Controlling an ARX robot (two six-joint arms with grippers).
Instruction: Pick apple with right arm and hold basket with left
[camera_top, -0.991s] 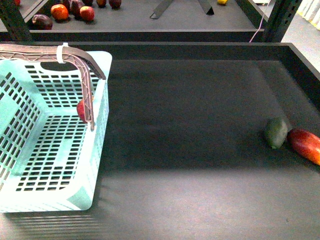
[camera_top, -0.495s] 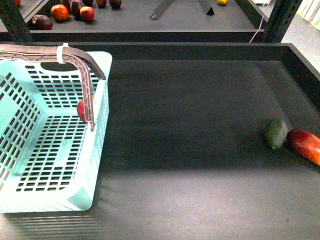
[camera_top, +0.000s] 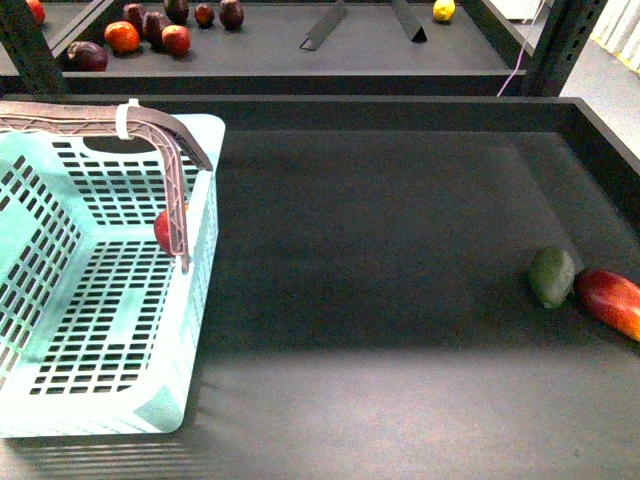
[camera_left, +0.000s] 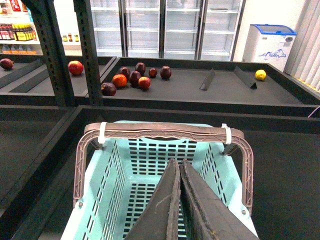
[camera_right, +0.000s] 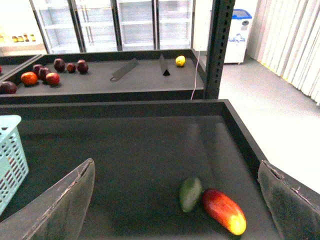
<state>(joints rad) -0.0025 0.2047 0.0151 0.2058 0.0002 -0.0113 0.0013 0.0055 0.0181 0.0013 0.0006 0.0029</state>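
Note:
The light teal basket (camera_top: 60, 400) with a brown handle (camera_top: 176, 170) stands at the left of the dark tray. A red round apple (camera_top: 161, 230) shows inside it by its right wall, partly hidden behind the handle. In the left wrist view my left gripper (camera_left: 179, 162) is shut with nothing in it. It hangs over the basket (camera_left: 117, 175), short of the handle (camera_left: 165, 131). My right gripper (camera_right: 176, 165) is open and empty, above the tray's right part. Neither gripper shows in the front view.
A dark green avocado (camera_top: 552, 276) and an elongated red-orange fruit (camera_top: 611, 301) lie touching at the tray's right wall. The far shelf holds several fruits (camera_top: 150, 25) and a lemon (camera_top: 443, 10). A dark upright post (camera_right: 220, 45) stands at the tray's far right corner.
The whole scene sits a little lower in the front view than before. Basket, avocado and red-orange fruit keep their places relative to each other.

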